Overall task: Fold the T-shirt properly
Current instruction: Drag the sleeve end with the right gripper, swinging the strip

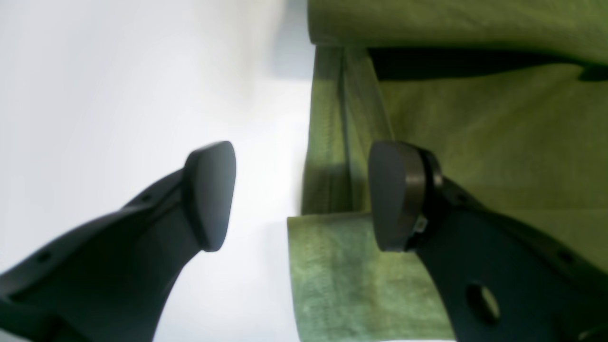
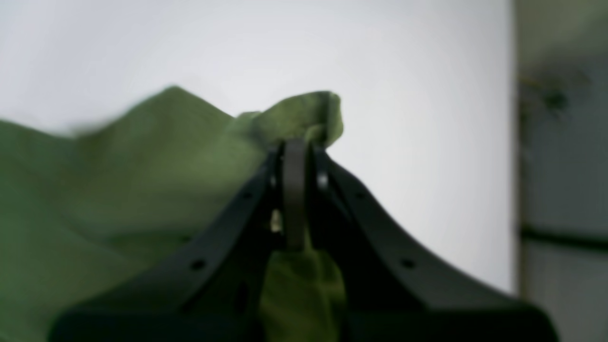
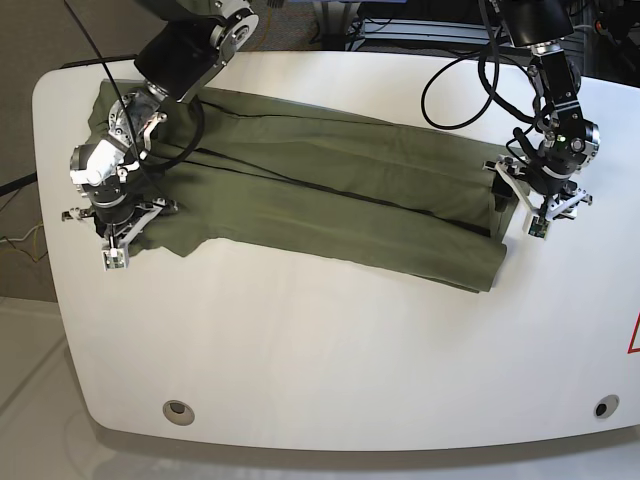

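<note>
Olive-green soft cotton T-shirt [image 3: 330, 200] lies as a long folded strip across the white counter [image 3: 330, 360]. It looks light and floppy, so a pinch at an end edge should work best. The right hand [image 2: 295, 156] is pinched tight on a bunched end, seen only close up. The left hand [image 1: 304, 194] is spread wide over the other end's hem, holding nothing.

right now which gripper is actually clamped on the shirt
The right gripper: its jaws are shut on the T-shirt. The left gripper is open.
</note>
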